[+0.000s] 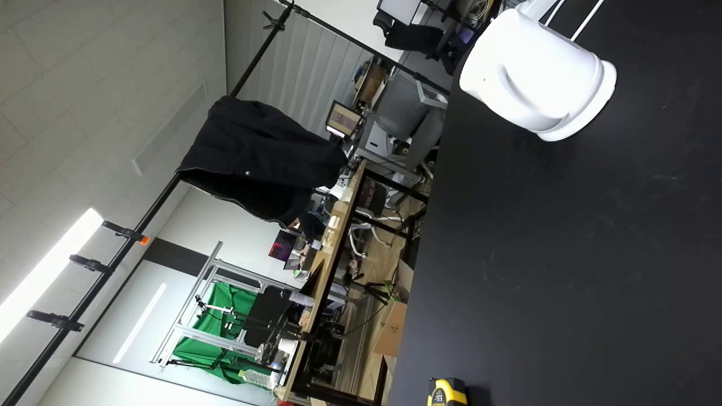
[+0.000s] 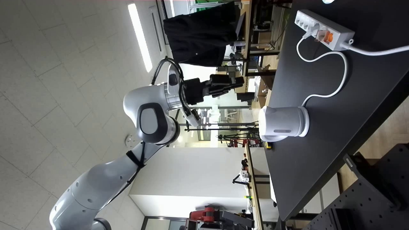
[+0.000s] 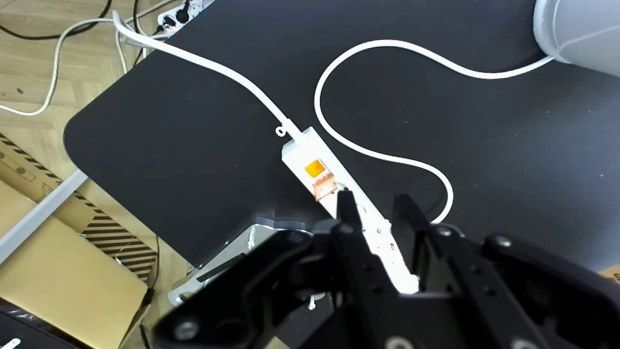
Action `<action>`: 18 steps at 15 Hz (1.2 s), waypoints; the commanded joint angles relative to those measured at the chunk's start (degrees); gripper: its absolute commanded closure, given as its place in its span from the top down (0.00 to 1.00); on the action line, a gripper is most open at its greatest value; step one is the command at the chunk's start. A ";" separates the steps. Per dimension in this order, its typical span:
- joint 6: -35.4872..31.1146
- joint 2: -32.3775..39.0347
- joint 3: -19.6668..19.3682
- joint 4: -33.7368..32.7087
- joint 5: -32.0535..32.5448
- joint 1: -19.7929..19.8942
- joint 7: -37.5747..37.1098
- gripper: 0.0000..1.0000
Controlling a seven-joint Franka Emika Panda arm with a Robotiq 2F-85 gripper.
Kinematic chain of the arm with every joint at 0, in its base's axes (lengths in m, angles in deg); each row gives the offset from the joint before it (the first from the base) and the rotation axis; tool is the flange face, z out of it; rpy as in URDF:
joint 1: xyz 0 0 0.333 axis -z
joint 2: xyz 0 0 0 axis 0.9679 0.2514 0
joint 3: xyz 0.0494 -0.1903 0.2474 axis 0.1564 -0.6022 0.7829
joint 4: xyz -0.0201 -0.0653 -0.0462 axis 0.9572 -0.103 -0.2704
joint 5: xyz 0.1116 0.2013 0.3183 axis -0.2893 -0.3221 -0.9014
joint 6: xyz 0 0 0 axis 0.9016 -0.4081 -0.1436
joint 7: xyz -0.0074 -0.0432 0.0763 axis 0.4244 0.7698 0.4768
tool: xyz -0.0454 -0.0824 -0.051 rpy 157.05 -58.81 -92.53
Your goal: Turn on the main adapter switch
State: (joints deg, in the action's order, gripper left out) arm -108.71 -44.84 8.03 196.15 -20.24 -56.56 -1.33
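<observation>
Your claw (image 3: 375,199) is slightly open, holding nothing. Best to close it, line up over the orange switch (image 3: 315,168), centre of the wrist view, press straight in.

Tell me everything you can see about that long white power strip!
This long, white, box-shaped power strip looks like plastic. It lies on the black table with its sockets up. Near one end is a square orange switch, on or off I can't tell, beside a small see-through orange piece. A white plug sits in a socket, and a thick white cord leaves the switch end. The robot's open jaws don't touch it.
</observation>
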 commanded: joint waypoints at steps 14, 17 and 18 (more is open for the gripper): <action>-8.23 37.36 -0.75 -24.47 0.17 -1.16 -10.87 0.00; -6.55 42.52 -0.68 -29.32 -0.50 -0.96 -12.34 0.00; -5.82 43.83 -0.82 -30.46 -0.65 -1.04 -12.58 0.00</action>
State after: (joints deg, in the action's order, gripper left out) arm -117.70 -5.51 7.96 171.39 -20.38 -57.19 -11.14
